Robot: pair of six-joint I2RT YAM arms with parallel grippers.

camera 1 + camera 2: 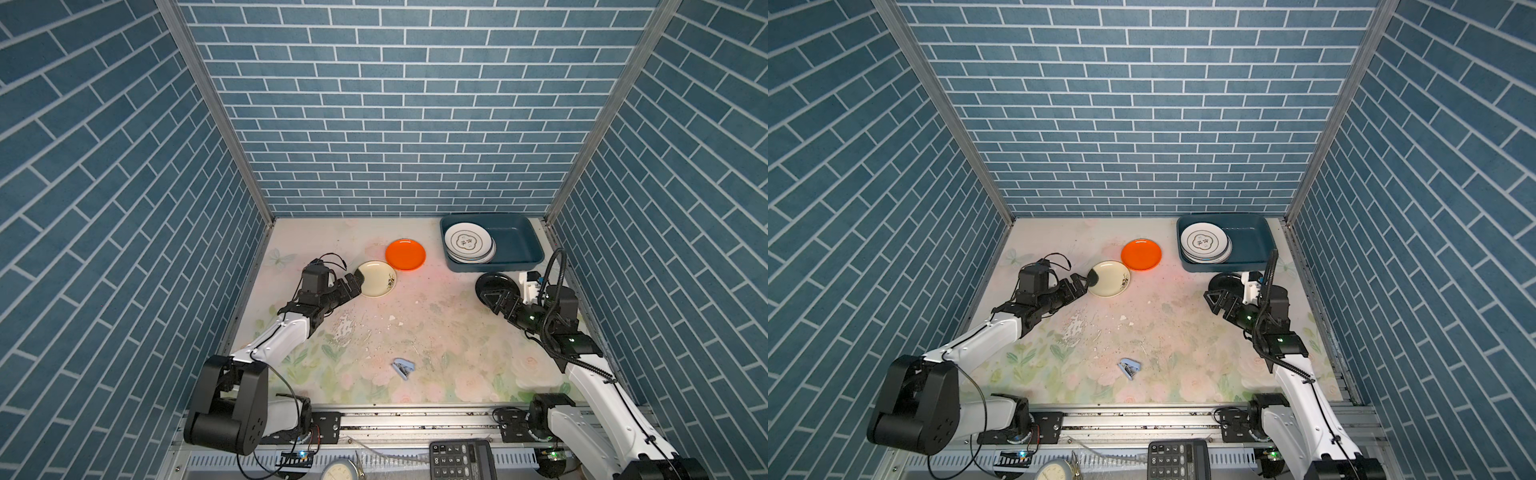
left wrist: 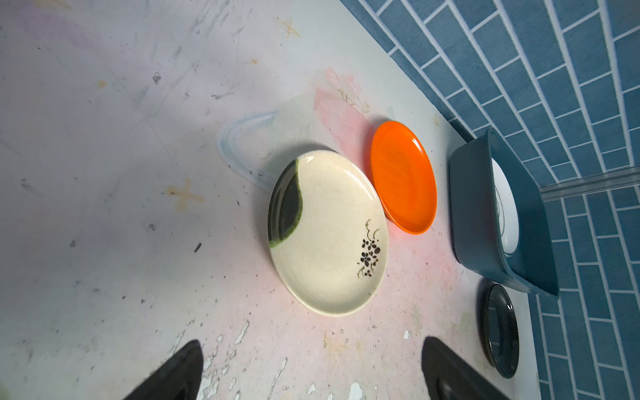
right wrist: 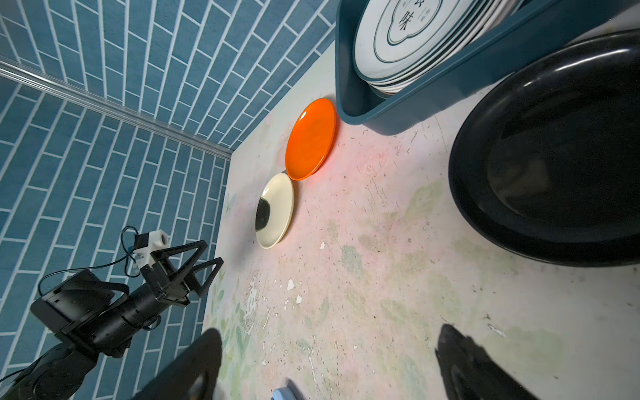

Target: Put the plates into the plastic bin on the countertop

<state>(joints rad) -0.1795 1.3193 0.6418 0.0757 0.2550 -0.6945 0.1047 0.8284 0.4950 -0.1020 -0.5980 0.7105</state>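
Left wrist view: left gripper (image 2: 311, 346) spread wide, empty, facing cream plate (image 2: 329, 235) flat on countertop (image 2: 104, 173). Right gripper (image 3: 329, 332) likewise agape by black plate (image 3: 554, 156), just outside plastic bin (image 3: 433, 104). You pinch rim (stiff, glossy, likely slippery, chippable).

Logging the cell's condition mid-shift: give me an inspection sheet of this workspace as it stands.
Surface: countertop, floral print, scuffed and flaked near the middle.
Job's things: plastic bin at the far right holds a stack of plates; orange plate, cream plate and black plate lie outside it on the countertop.
Clutter: small blue stapler-like object near the front; calculator and dial off the front edge.
Grippers: left gripper open, just short of the cream plate; right gripper open beside the black plate; neither holds anything.
Cables: corrugated hose loops above the right gripper; thin wires arch behind the left gripper.
Surroundings: blue brick-pattern walls on three sides.
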